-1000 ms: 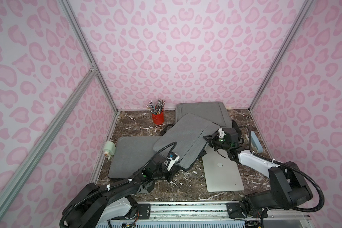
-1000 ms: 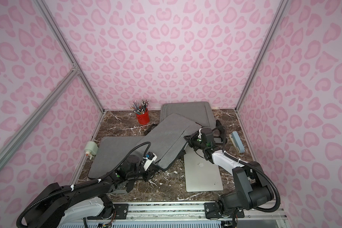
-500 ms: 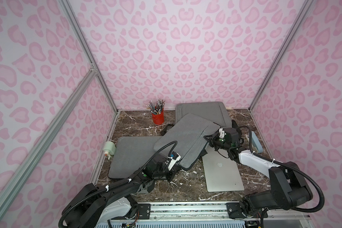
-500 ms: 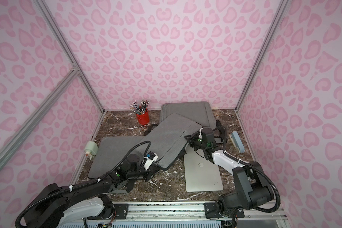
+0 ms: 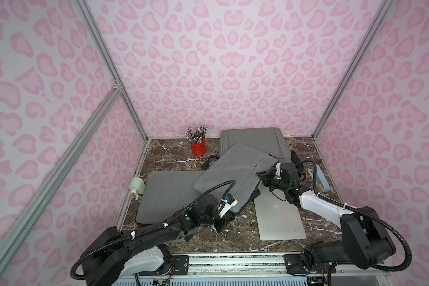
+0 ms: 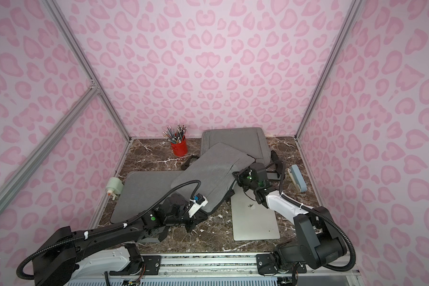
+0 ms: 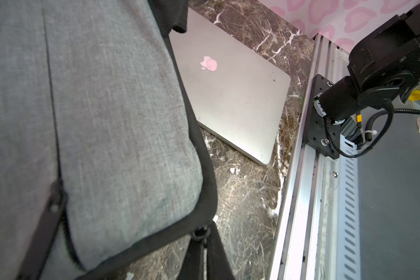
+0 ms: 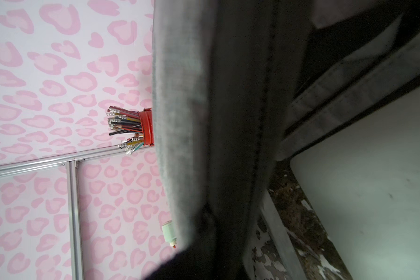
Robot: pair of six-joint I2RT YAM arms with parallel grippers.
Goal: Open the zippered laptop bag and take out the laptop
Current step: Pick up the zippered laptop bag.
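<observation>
Top views high, frontal; wrist views close, sharing laptop (image 7: 230, 97).

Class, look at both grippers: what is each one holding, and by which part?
Both hold the middle laptop bag: left gripper pinches its near bottom corner by the zipper edge; right gripper grips its far side edge, above the laptop.

The laptop bag (image 5: 233, 173) is grey woven cloth, matt, with black trim. The laptop (image 5: 280, 220) is smooth matt silver metal. The surface (image 5: 235, 237) looks like polished brown marble veined white. The pencil cup (image 5: 198, 148) is glossy red.
</observation>
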